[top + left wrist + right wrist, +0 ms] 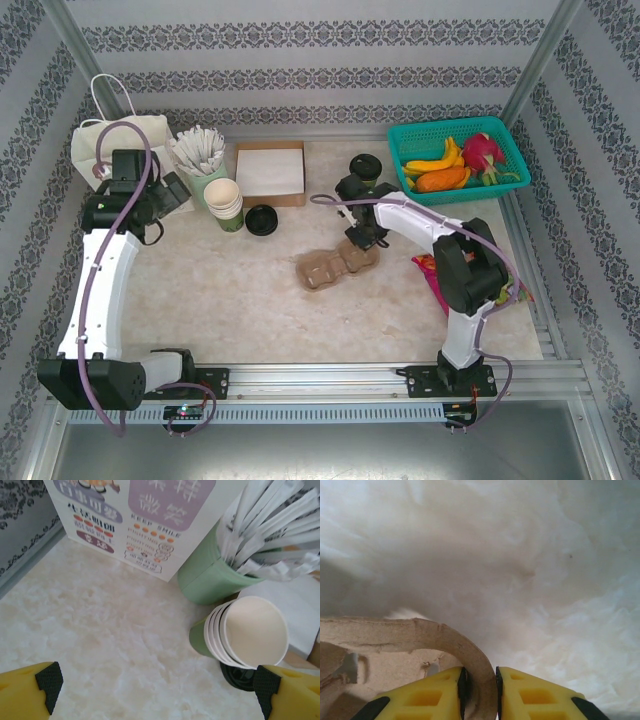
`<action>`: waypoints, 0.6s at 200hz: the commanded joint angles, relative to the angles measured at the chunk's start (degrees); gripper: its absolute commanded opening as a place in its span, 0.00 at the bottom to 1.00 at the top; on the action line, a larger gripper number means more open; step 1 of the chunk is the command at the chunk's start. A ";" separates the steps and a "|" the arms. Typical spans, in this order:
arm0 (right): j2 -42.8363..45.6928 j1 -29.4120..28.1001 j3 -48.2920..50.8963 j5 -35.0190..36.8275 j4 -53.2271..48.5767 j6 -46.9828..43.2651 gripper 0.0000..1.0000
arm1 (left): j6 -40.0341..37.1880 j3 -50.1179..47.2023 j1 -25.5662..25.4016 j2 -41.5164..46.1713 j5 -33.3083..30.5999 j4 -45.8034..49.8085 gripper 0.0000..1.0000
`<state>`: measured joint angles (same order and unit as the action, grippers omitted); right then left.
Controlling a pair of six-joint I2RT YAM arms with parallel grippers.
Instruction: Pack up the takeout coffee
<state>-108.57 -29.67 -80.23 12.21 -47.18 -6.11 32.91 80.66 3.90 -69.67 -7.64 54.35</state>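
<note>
Two grippers are seen from above: the left gripper [178,190] is held beside the paper bag [90,150], and the right gripper [362,240] is set on the cardboard carrier [337,265]. The takeout coffee [366,165] is stood just behind the right gripper. At the left wrist, the jaws are spread wide, with nothing touched. At the right wrist, the carrier's rim is pinched between nearly closed jaws.

The desk [250,290] looks like pale marbled stone, smooth. The tray [395,645] is rough, matt brown pulp. Stacked cups [255,630] are matt cream paper. The coffee cup [365,163] at 12 o'clock has a black plastic lid; the basket [445,126] is teal plastic mesh.
</note>
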 commanded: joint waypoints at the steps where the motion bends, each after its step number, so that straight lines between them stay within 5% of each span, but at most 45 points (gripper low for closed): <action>1: -2.83 1.66 -3.01 3.90 -2.23 -5.96 0.29 | -1.81 2.52 1.69 0.87 1.61 2.26 1.00; 28: -3.64 2.34 -8.59 -0.54 -3.05 -5.14 0.35 | 0.01 4.46 3.32 -0.31 3.37 1.66 1.00; 66: 2.82 2.16 -10.07 -2.38 -1.25 1.81 0.58 | 4.70 7.52 5.34 -3.68 4.65 1.12 1.00; 92: 11.99 1.70 -4.83 1.96 3.71 8.90 0.75 | 10.18 9.92 5.94 -6.29 4.41 1.03 0.99; 105: 18.03 1.29 -0.31 5.25 8.14 12.44 0.97 | 13.45 11.86 6.03 -7.71 3.30 1.74 1.00; 120: 24.93 1.41 5.33 9.08 13.38 16.44 0.98 | 17.62 14.01 6.12 -9.03 1.84 2.35 1.00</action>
<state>-93.56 -27.83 -81.43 14.09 -41.78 1.34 41.98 90.41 9.17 -77.32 -3.53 54.98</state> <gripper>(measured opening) 0.965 0.996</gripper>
